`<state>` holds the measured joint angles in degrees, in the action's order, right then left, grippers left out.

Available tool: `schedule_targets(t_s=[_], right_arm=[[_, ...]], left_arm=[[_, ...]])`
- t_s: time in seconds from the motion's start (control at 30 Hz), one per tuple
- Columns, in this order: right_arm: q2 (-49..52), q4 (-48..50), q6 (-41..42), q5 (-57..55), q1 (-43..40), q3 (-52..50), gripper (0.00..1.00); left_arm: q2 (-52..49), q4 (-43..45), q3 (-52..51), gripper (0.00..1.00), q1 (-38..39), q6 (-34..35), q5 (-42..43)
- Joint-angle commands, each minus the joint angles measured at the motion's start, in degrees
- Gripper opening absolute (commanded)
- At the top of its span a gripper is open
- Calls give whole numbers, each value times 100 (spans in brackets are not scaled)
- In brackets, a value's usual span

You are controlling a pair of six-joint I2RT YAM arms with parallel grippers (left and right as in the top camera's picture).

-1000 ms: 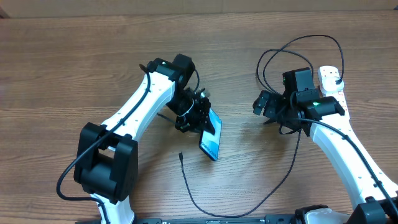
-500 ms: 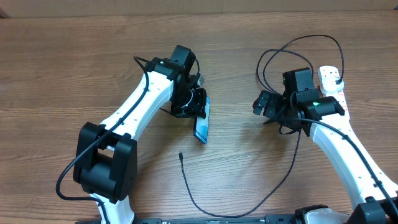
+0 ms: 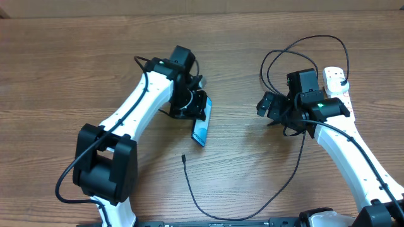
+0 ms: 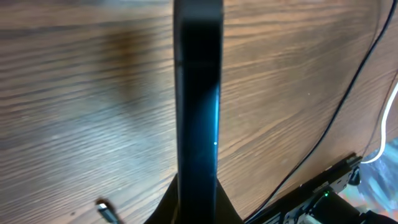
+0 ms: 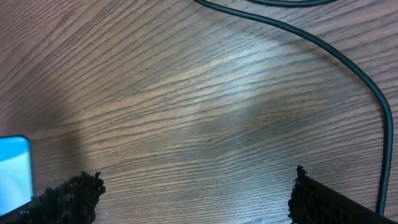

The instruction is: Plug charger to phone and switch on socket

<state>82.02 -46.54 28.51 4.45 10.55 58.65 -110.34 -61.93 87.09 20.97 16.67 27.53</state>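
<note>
On the left side of the wooden table [image 3: 63, 63], the left arm reaches inward and its left gripper [image 3: 194, 108] is clenched on the phone [image 3: 201, 128], grasping it near the middle of its long side. The phone stands tilted on edge, its lit blue screen facing right and its lower end pointing down toward the near edge of the table. Whether that lower end touches the wood cannot be told. From the left wrist camera the phone [image 4: 198, 93] shows edge-on as a dark upright bar with a faint blue glow, rising from between the gripper's fingers. Just below and slightly left of the phone, apart from it, lies the charger's connector tip [image 3: 183, 157] loose on the table; it also shows in the bottom corner of the left wrist view [image 4: 106, 210]. From the tip the thin black charger cable [image 3: 208, 213] curves toward the near edge, then climbs right past the right arm and loops widely at the far side. The right gripper [image 3: 273, 107] hovers over bare wood near the middle-right with its jaws spread wide and nothing between them. Its own camera shows the two fingertips [image 5: 68, 196] far apart, a corner of the phone screen at the left edge and a stretch of cable at the right. Farthest right, the white socket [image 3: 334, 79] lies behind the right arm, partly hidden by it.
</note>
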Motion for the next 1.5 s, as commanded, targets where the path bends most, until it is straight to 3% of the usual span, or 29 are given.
schedule_targets(t_s=[0.0, 0.33, 0.57, 0.73, 1.0, 1.47], right_arm=[[20, 11, 15, -52, -11, 22, 100], [20, 11, 15, -52, -11, 22, 100], [20, 11, 15, -55, -11, 22, 100], [20, 11, 15, -55, -11, 22, 100], [20, 11, 15, -55, -11, 22, 100], [20, 11, 15, -55, -11, 22, 100]], left_arm=[[424, -20, 101, 4, -413, -297, 352], [796, 11, -348, 4, -1263, -839, 1469], [907, 824, -1340, 4, -1784, -1307, 3195], [907, 1644, -2146, 4, -2031, -1329, 3825], [907, 2474, -2872, 4, -2063, -1329, 3960], [905, 3147, -2898, 4, -2063, -1329, 3534]])
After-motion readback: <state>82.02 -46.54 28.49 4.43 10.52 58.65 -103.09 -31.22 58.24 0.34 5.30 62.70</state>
